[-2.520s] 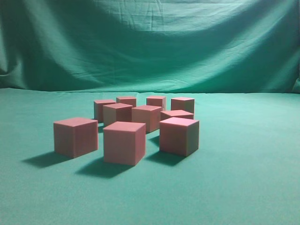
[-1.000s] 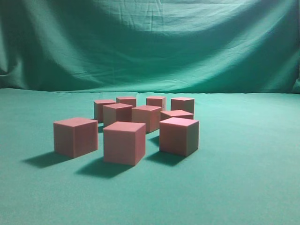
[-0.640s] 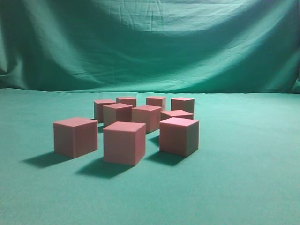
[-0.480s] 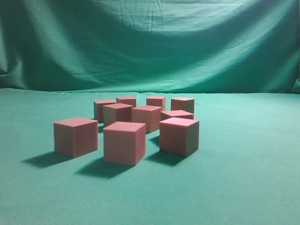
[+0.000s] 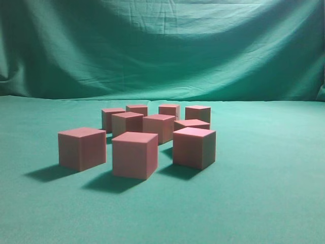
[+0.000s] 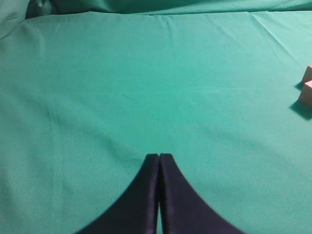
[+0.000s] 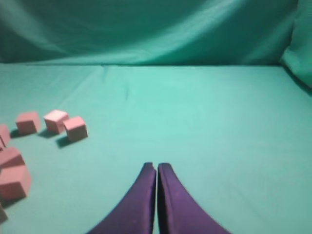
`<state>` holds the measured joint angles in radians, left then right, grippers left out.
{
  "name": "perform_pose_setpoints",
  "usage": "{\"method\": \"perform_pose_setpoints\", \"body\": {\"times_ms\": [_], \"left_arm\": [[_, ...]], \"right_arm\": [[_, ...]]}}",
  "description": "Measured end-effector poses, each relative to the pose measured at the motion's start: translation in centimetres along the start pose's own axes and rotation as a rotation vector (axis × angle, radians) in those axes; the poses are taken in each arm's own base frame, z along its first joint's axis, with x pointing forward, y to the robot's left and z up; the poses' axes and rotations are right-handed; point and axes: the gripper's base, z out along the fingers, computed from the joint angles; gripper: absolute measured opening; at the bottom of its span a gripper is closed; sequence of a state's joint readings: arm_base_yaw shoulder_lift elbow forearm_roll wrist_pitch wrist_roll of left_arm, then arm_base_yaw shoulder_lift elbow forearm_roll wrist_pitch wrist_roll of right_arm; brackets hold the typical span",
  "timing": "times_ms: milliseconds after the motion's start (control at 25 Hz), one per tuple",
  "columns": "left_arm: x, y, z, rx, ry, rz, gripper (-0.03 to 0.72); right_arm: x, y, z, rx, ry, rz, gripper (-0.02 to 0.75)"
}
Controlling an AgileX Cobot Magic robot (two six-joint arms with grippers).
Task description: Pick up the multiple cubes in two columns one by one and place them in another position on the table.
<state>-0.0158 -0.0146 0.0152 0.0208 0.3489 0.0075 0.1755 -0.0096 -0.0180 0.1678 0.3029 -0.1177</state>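
Several reddish-pink cubes (image 5: 134,154) stand in a loose cluster on the green table (image 5: 264,193) in the exterior view; neither gripper shows there. In the left wrist view my left gripper (image 6: 159,156) is shut and empty over bare cloth, with two cubes (image 6: 307,90) cut off at the right edge. In the right wrist view my right gripper (image 7: 157,165) is shut and empty over bare cloth. Several cubes (image 7: 75,128) lie to its left, far from the jaws.
A draped green backdrop (image 5: 162,46) rises behind the table. Bare cloth lies on both sides of the cluster and in front of it. A fold of cloth (image 7: 300,58) hangs at the right edge of the right wrist view.
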Motion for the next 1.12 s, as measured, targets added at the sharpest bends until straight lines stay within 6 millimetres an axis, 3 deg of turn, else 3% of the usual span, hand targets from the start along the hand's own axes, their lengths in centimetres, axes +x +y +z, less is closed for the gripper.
{"method": "perform_pose_setpoints", "body": {"times_ms": [120,440,1120], "left_arm": [[0.0,0.0,0.0,0.000,0.000,0.000,0.000],[0.0,0.0,0.0,0.000,0.000,0.000,0.000],[0.0,0.0,0.0,0.000,0.000,0.000,0.000]], "right_arm": [[1.3,-0.2,0.4,0.025,0.034,0.008,0.000],[2.1,-0.2,0.3,0.031,0.109,0.020,0.000],[2.3,-0.2,0.3,0.031,0.134,0.011,0.000]]}}
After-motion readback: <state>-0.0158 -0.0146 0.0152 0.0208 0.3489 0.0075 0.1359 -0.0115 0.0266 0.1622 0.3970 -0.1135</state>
